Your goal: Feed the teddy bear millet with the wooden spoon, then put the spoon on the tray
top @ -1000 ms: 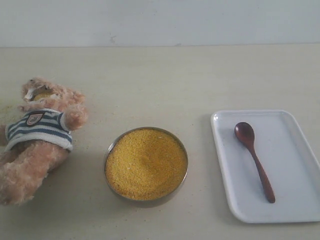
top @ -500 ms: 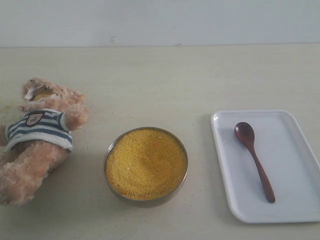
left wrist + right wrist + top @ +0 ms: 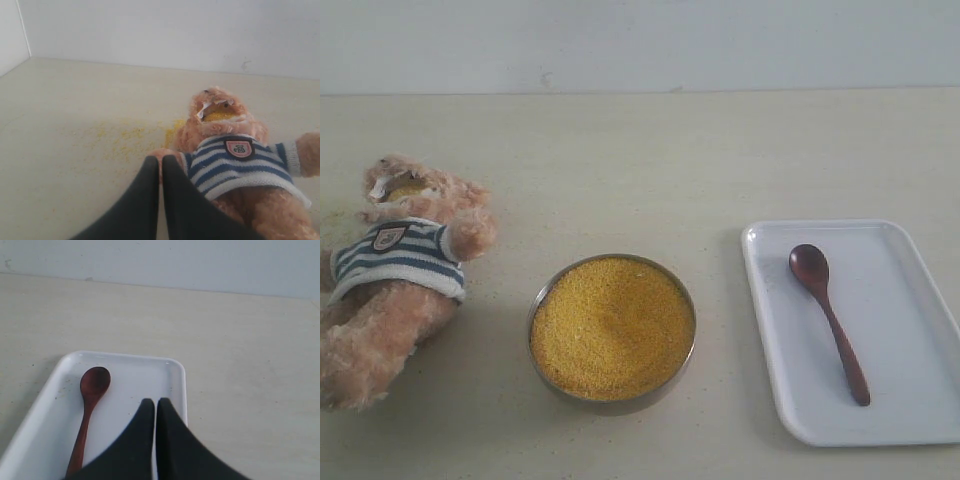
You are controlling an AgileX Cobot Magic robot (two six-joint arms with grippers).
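The teddy bear (image 3: pixel 395 275) in its striped shirt lies on its back at the table's left, with yellow grain at its mouth (image 3: pixel 219 116). The millet (image 3: pixel 612 325) fills a round metal bowl (image 3: pixel 542 300) at the front middle. On the white tray (image 3: pixel 905 330) at the right lies the wooden spoon (image 3: pixel 828 318), its bowl toward the far side. Neither arm shows in the exterior view. My left gripper (image 3: pixel 160 159) is shut and empty, close to the teddy bear (image 3: pixel 235 165). My right gripper (image 3: pixel 155 402) is shut and empty above the tray (image 3: pixel 130 375), beside the wooden spoon (image 3: pixel 87 410).
Spilled millet grains (image 3: pixel 125 142) are scattered on the beige table beside the bear's head. A pale wall (image 3: pixel 640 45) bounds the table's far edge.
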